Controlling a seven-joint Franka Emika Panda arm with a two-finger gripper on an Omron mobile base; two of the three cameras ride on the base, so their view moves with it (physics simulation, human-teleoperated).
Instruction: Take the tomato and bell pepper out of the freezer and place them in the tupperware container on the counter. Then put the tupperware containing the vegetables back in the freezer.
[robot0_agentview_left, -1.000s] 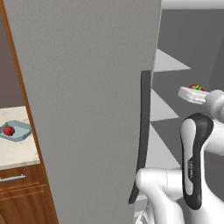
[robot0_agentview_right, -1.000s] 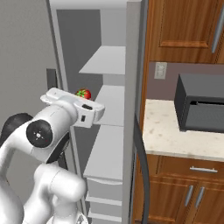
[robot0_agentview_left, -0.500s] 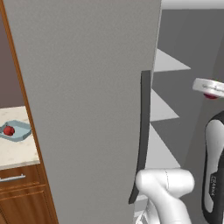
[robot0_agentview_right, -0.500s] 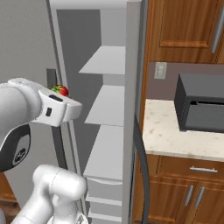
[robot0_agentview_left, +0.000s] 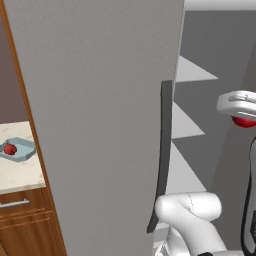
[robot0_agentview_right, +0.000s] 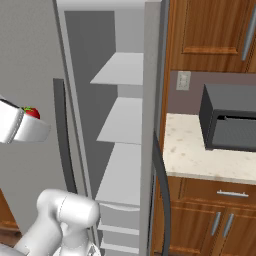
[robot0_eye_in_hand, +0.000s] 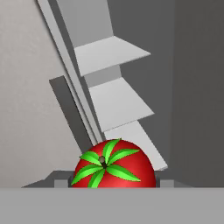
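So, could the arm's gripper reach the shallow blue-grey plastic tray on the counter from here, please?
Probably not directly: the large flat grey freezer door stands closed between the gripper, shut on a leafy-topped red vegetable, and the tray.

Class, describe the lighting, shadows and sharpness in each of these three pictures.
Left base view: flat, even light on the freezer door, with no glare. Right base view: pale shelves with sharp edges and no hard cast shadows. Hand view: the red vegetable looms large and crisp, its skin without glare.
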